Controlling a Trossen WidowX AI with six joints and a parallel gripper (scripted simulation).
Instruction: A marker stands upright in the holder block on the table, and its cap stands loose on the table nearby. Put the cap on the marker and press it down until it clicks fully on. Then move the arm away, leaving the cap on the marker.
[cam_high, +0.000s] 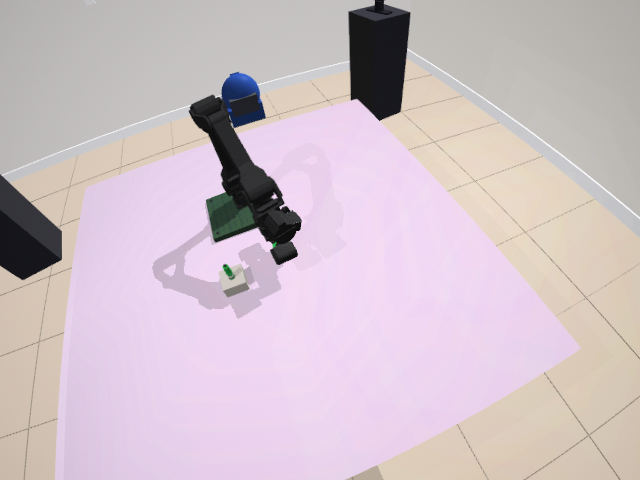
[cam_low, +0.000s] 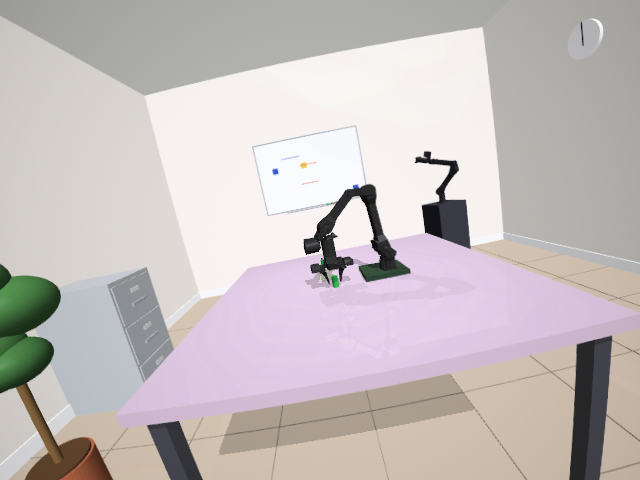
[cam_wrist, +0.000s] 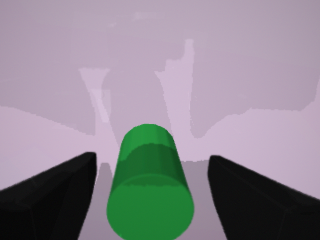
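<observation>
The green cap (cam_high: 274, 244) (cam_low: 335, 281) (cam_wrist: 150, 195) stands on the bench (cam_high: 330, 372) (cam_low: 361, 335) (cam_wrist: 280, 135), between the tool's (cam_high: 283, 242) (cam_low: 334, 283) (cam_wrist: 152, 167) half-open fingers, ungripped; contact is hard to judge. Grasping seems in hand: next, centre and close. The marker (cam_high: 228, 270) waits uncapped in its block (cam_high: 235, 287).

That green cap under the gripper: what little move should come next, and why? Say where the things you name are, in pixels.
Probably closing the gripper (cam_high: 279, 246) (cam_low: 334, 281) (cam_wrist: 153, 163) gently: the green cap (cam_low: 335, 281) (cam_wrist: 150, 192) stands upright between its fingers, with a visible gap on each side.
</observation>
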